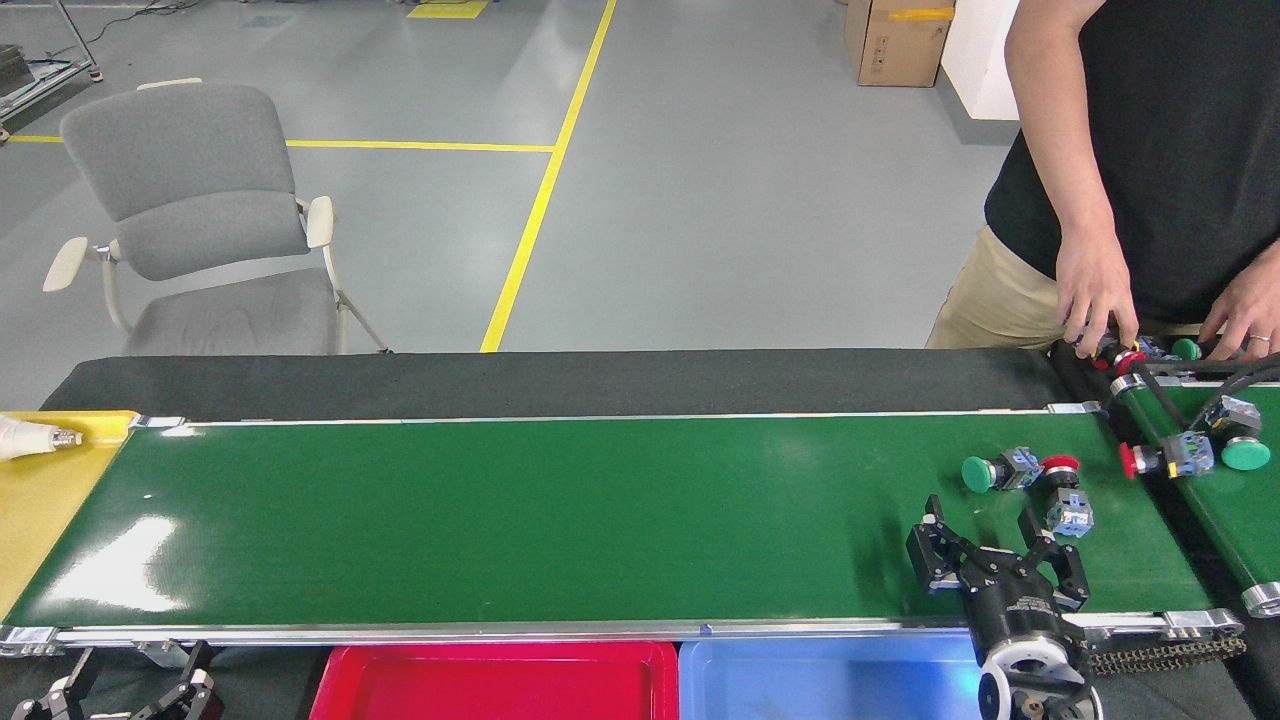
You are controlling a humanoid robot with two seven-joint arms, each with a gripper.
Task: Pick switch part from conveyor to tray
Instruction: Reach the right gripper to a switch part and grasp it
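On the right end of the wide green conveyor lie two switch parts: a green-capped one and, touching it on the right, a red-capped one with a grey-blue body. My right gripper hovers over the belt just in front of them, open, nothing between its fingers. My left gripper shows only partly at the bottom left, below the belt's front rail. A red tray and a blue tray sit under the front rail.
A person's hands handle switch parts at the head of a narrower green belt on the right, which carries more parts. A yellow tray with a bulb stands at the left end. A grey chair stands behind.
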